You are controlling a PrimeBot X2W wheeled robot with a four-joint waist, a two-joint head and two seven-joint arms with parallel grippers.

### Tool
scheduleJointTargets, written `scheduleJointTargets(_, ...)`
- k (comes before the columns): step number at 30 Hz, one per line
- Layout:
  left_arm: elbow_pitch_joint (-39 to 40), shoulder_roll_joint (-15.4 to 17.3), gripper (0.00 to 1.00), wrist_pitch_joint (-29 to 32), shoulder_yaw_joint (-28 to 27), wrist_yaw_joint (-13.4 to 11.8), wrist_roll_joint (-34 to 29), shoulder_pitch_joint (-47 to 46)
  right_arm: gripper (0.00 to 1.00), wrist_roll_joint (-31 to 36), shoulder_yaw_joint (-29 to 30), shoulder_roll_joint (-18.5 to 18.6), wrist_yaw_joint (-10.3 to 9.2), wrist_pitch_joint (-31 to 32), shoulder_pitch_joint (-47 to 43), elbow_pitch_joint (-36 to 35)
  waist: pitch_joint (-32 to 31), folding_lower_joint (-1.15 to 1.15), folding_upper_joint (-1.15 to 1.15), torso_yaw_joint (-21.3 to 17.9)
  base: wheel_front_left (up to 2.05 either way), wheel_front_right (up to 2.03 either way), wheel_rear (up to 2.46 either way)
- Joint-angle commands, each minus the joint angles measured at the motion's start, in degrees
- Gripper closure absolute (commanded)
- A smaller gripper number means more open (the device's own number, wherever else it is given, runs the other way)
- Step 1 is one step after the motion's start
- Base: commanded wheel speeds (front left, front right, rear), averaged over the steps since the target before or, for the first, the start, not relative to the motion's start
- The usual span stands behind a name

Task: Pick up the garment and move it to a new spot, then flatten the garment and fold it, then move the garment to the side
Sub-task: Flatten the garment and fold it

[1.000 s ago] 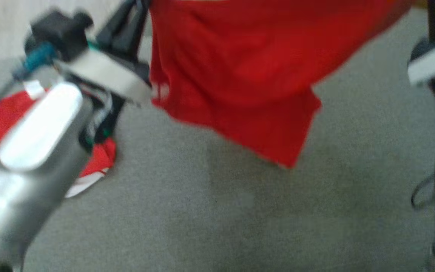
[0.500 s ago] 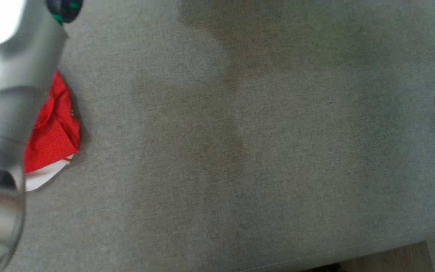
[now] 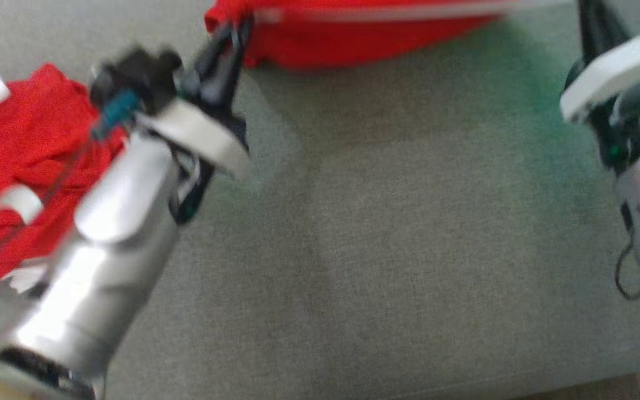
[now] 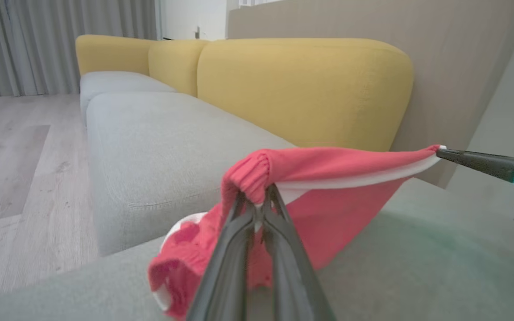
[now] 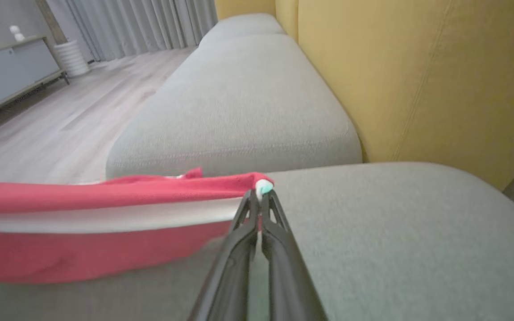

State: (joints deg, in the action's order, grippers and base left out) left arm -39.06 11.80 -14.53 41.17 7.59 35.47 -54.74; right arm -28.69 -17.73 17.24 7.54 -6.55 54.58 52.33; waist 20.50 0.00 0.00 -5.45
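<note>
**Left gripper**: long dark fingers pressed together, pinching a ribbed red corner of the garment. A loose bunch of cloth hangs below the pinch.

**Right gripper**: fingers pressed together on the opposite corner, at the white-trimmed edge.

**Garment:** red with a white band, drawn out in a near-straight line between the two grippers. The upper edge is taut and the lower part sags toward the grey seat cushion. In the left wrist view the low bunch seems to reach the cushion, though contact cannot be confirmed. In the head view it reads as a blurred strip along the top edge.

**Change:** a second ago the cloth hung as a deep sheet reaching to the middle of the head view. It now shows there as a shallow band. The head camera has swung in between, so part of that shift belongs to the camera. Both pinches are as they were.

**Reading for the task:** the pick-up appears done. The cloth is held spread over open cushion, so the move to a new spot looks under way. Flattening, folding and setting aside are not yet done.

**Surroundings:**
- A second red garment lies crumpled on the cushion beside the left forearm.
- A yellow backrest stands behind the seat.
- A wooden floor lies beyond the sofa.
</note>
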Motion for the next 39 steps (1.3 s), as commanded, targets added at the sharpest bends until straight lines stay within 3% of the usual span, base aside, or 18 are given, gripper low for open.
scheduleJointTargets(1,2.85,2.52,1.00,-0.46,-1.51,-0.16,-0.73,-0.43,1.00,-1.91,-1.92,2.04,-0.05,0.96,-1.60,-1.64,-2.98,0.00,0.00,0.27,0.00,0.00,0.00)
scheduleJointTargets(9,9.69,5.06,1.00,-0.46,4.01,-0.11,-0.31,13.26,1.00,-14.06,-12.32,11.52,-0.05,8.02,-13.68,-9.02,-10.29,0.00,0.00,0.70,0.00,0.00,0.00)
scheduleJointTargets(17,12.31,5.69,1.00,-0.46,7.62,-0.11,0.20,21.44,1.00,-18.92,-17.34,17.54,-0.05,11.96,-22.73,-13.94,-16.31,0.00,0.00,0.82,0.00,0.00,0.00)
scheduleJointTargets(28,15.78,6.40,1.00,-0.43,9.65,-0.43,0.61,29.55,1.00,-23.00,-16.57,21.80,-0.05,14.51,-33.35,-20.14,-21.08,0.00,0.00,1.18,0.00,0.00,0.00)
scheduleJointTargets(33,18.81,6.85,1.00,0.56,10.56,-1.23,0.96,31.76,1.00,-22.98,-13.65,23.70,-0.05,14.81,-37.64,-24.11,-21.39,0.00,0.00,1.59,0.00,0.00,0.00)
scheduleJointTargets(39,21.31,7.19,1.00,1.44,10.51,-2.07,1.16,31.54,1.00,-19.96,-8.63,23.22,-0.05,13.58,-38.48,-28.78,-20.66,0.00,0.00,2.01,0.00,0.00,0.00)
